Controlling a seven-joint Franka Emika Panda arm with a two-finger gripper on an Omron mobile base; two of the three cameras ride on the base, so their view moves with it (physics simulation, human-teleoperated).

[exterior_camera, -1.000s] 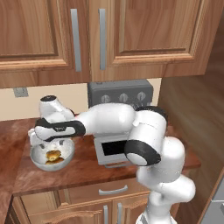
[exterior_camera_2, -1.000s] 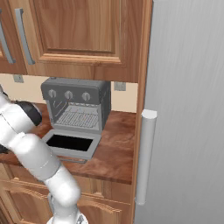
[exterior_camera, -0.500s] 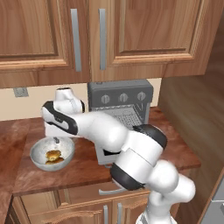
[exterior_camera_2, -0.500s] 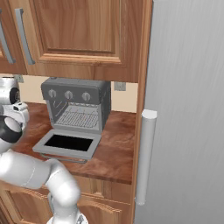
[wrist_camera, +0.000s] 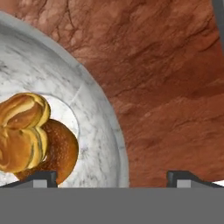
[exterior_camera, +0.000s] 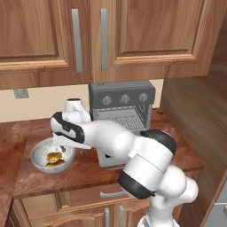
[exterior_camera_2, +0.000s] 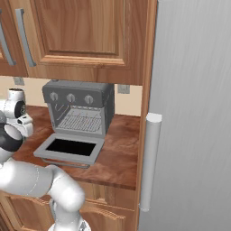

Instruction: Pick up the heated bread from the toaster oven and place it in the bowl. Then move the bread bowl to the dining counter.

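Note:
The white marbled bowl [exterior_camera: 41, 151] stands on the kitchen counter left of the toaster oven [exterior_camera: 122, 107]. The lumpy golden bread [wrist_camera: 21, 131] lies in the bowl [wrist_camera: 94, 127], resting on a darker brown food piece [wrist_camera: 64, 148]. My gripper [exterior_camera: 61, 146] hangs low over the bowl's right rim. In the hand view the gripper [wrist_camera: 113, 179] is open, its fingertips [wrist_camera: 41, 177] wide apart, with the rim between them; one tip is over the bowl, the other over the counter. The oven [exterior_camera_2: 79, 107] has its door [exterior_camera_2: 70, 148] dropped down and a bare wire rack.
The reddish-brown stone counter [exterior_camera: 26, 179] ends close in front of the bowl. Wooden upper cabinets [exterior_camera: 88, 40] hang above. A tall grey fridge [exterior_camera_2: 191, 113] with a long handle [exterior_camera_2: 149, 162] stands right of the oven. My own arm [exterior_camera: 133, 150] crosses in front of the oven.
The hand has shifted a little right, from over the bowl's middle to its right rim, and the elbow has swung forward and down. The bread stays in the bowl.

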